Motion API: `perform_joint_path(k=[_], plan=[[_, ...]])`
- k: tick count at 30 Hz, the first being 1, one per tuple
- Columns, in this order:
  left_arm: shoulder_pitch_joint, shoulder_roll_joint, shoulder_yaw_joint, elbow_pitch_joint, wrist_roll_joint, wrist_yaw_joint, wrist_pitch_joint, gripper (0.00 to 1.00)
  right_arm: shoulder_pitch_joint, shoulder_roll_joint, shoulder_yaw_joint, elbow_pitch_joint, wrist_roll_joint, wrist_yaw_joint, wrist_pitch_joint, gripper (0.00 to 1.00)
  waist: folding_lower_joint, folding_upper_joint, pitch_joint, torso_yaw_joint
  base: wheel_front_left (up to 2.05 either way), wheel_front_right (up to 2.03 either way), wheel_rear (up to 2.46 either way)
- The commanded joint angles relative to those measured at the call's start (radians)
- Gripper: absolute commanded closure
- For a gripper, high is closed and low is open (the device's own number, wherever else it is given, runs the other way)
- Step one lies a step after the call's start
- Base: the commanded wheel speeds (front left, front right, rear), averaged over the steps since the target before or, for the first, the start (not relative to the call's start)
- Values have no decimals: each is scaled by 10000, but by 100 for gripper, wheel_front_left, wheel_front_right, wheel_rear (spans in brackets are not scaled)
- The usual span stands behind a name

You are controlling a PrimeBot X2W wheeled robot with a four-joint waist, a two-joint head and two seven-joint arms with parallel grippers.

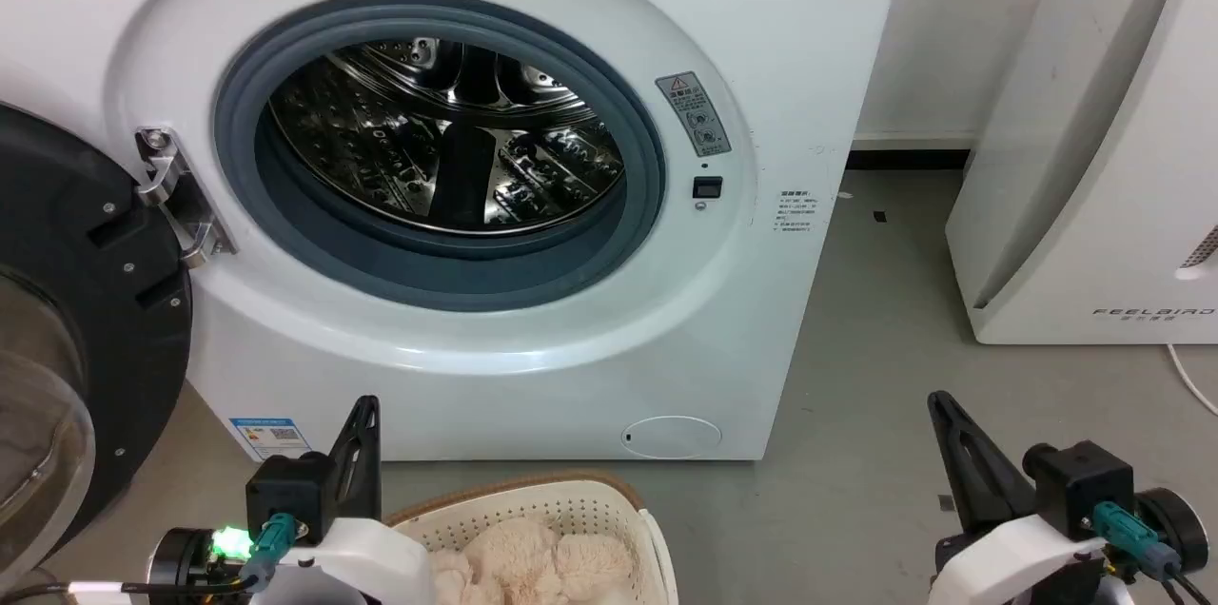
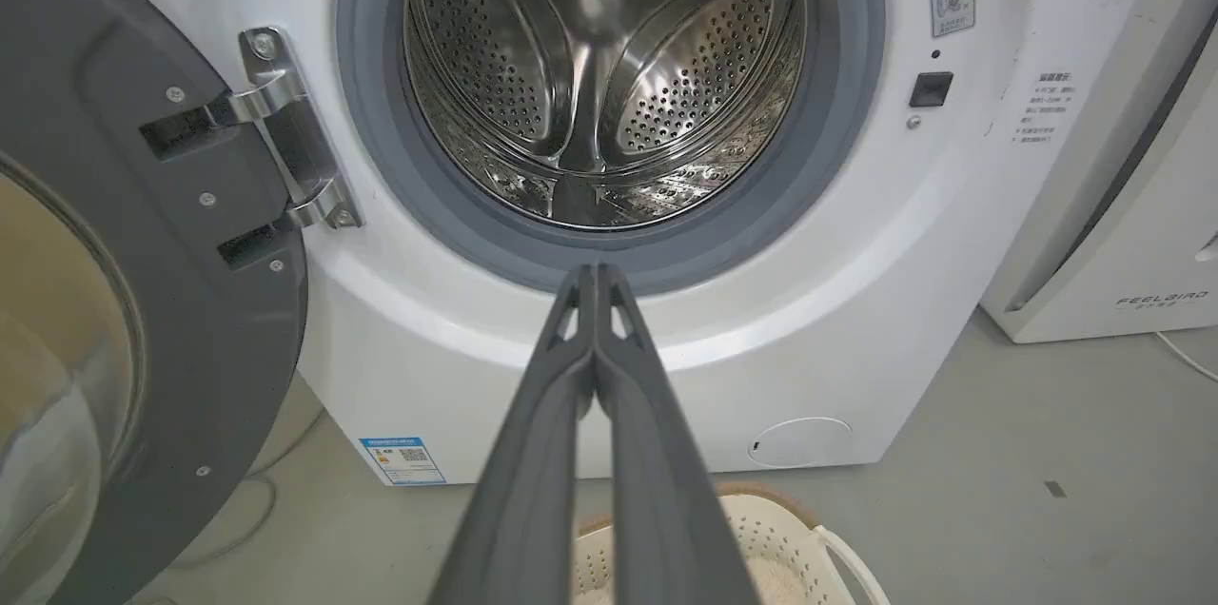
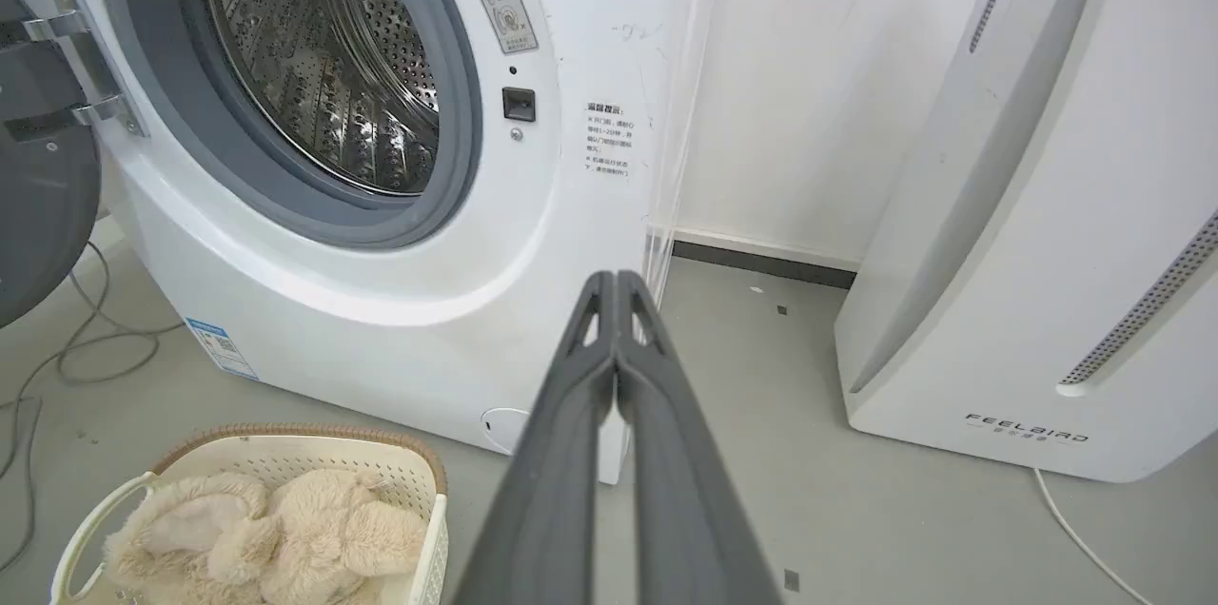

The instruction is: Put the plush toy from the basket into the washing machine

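Note:
The white washing machine (image 1: 533, 367) stands before me, its dark round door (image 1: 86, 320) swung open to the left and the steel drum (image 1: 447, 129) bare inside. On the floor in front sits the cream perforated basket (image 1: 561, 505) with the shaggy beige plush toy (image 1: 533, 562) lying in it; the toy (image 3: 276, 529) and the basket (image 3: 285, 458) appear at lower left in the right wrist view. My left gripper (image 1: 366, 407) is shut, empty, just left of the basket. My right gripper (image 1: 937, 400) is shut and empty, well right of it. In the wrist views both gripper tips (image 2: 597, 272) (image 3: 616, 278) press together.
A white FEELBIRD appliance (image 1: 1094, 158) with a slanted front stands to the right, a white cord (image 1: 1194, 381) trailing from it. Grey cables (image 3: 76, 348) lie on the floor left of the machine. Bare grey floor (image 1: 875, 348) lies between the two appliances.

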Motion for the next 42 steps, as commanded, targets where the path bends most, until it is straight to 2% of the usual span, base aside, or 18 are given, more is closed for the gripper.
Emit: perform_joint_path(k=[1,22,23,42], plan=[[-155,-11,41,-66,28,1,3,100,-140,-2,-3,26,-78,-9,7,100,0,0,0,1,0,0,0],[-155,-11,41,-66,28,1,3,100,-140,-2,-3,26,-78,-9,7,100,0,0,0,1,0,0,0],[-5,-10,9,-13,-1,0,-2,0,-2,0,-2,0,2,0,-2,0,0,0,0,0,0,0,0],[-89,-7,-193,483,-102,-40,-327,0,-21,0,-78,-75,115,-1,-326,0,0,0,258,-66,0,0,0]])
